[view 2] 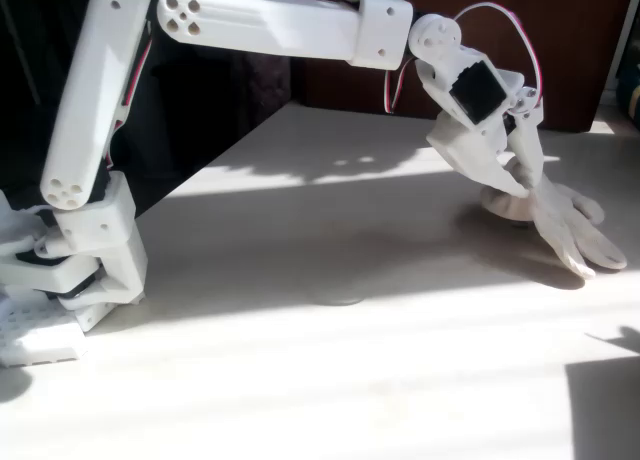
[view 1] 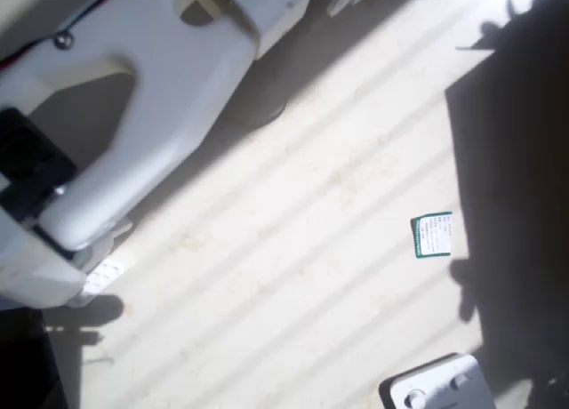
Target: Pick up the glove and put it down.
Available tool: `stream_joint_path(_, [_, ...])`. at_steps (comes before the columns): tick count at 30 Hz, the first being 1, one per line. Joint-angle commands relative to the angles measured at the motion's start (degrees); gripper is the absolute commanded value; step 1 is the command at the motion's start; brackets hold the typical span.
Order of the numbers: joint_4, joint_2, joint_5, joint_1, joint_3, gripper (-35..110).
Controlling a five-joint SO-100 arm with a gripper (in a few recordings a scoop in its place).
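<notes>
Fingers (view 2: pixel 522 185) pinching the glove (view 2: pixel 572 230) at far right of the tabletop (view 2: pixel 330 340); best lifted slowly, straight up, keeping the pinch firm

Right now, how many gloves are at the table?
1. The glove is at the table's right side in the fixed view, held in the hand, its stubby fingers pointing right. None seen elsewhere.

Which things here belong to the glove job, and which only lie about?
For the job:
- glove, held in the pincer
- pincer, holding the glove

Only lying about:
- small green-and-white card on the table
</notes>
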Motion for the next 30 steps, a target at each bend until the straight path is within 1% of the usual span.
stream_joint_path(1, [0.44,8.61,-0.26,2.46,-1.85,0])
stream_joint_path(4, [1.05,11.87,-0.26,4.13,-1.23,0])
stream_joint_path(12, [10.99,16.70,-0.44,9.76,-1.85,0])
stream_joint_path(18, [12.66,21.53,-0.44,17.05,-1.23,0])
stream_joint_path(22, [16.08,22.68,-0.62,22.59,-1.23,0])
stream_joint_path(26, [18.90,23.12,-4.31,27.95,-1.49,0])
stream_joint_path(30, [19.34,24.79,-8.96,32.78,-1.23,0])
